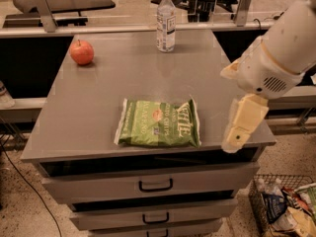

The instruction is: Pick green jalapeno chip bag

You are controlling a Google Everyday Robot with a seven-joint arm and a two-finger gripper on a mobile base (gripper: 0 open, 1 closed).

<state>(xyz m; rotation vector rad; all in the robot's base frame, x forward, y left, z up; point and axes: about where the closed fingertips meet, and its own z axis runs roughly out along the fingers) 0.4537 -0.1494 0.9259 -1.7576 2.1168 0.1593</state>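
Note:
The green jalapeno chip bag [159, 124] lies flat near the front edge of the grey cabinet top [98, 102], with its white "Kettle" lettering toward the right. My gripper [237, 135] hangs from the white arm [281, 48] at the right. It is over the top's front right corner, a little right of the bag and above the surface, not touching it.
A red apple [82, 52] sits at the back left of the top and a clear water bottle [166, 21] stands at the back middle. Drawers [155, 184] are below the front edge. A wire basket of snack bags [289, 206] stands on the floor at the lower right.

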